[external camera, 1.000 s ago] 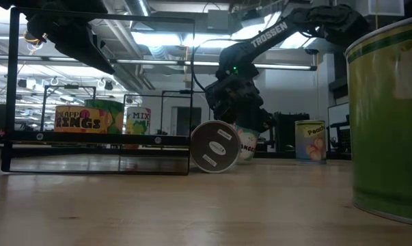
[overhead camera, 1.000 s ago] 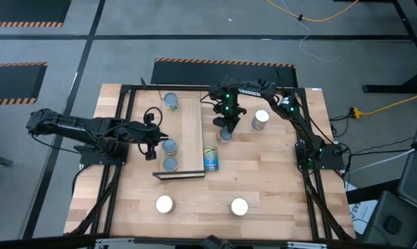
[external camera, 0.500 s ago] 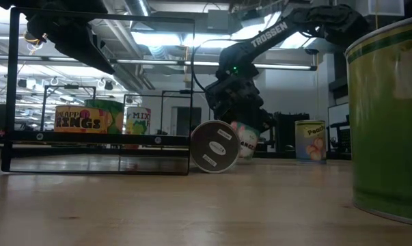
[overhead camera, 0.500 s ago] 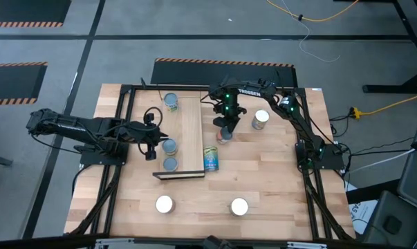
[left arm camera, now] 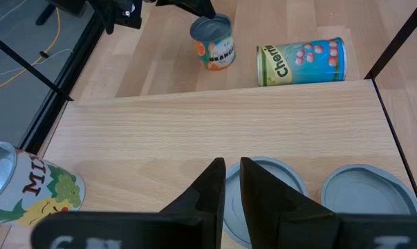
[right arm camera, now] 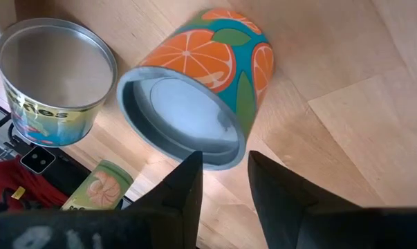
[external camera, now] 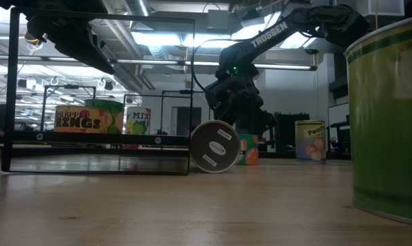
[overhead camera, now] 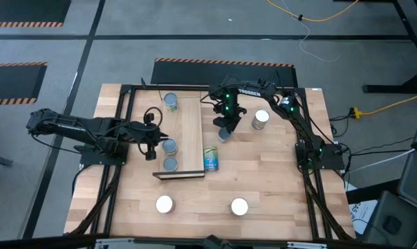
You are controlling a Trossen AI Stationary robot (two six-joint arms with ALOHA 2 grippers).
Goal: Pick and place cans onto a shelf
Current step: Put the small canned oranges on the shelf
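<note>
One orange-patterned can (right arm camera: 208, 76) with a grey lid, seemingly upright.

Three cans (overhead camera: 169, 146) upright on shelf (overhead camera: 191, 135); others on tabletop.

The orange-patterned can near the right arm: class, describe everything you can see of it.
The orange can is a small tin with a teal label printed with orange slices and green leaves and a grey metal end. It stands upright on the wooden tabletop, beside the shelf. The right gripper hovers over it, jaws apart, not gripping.
</note>
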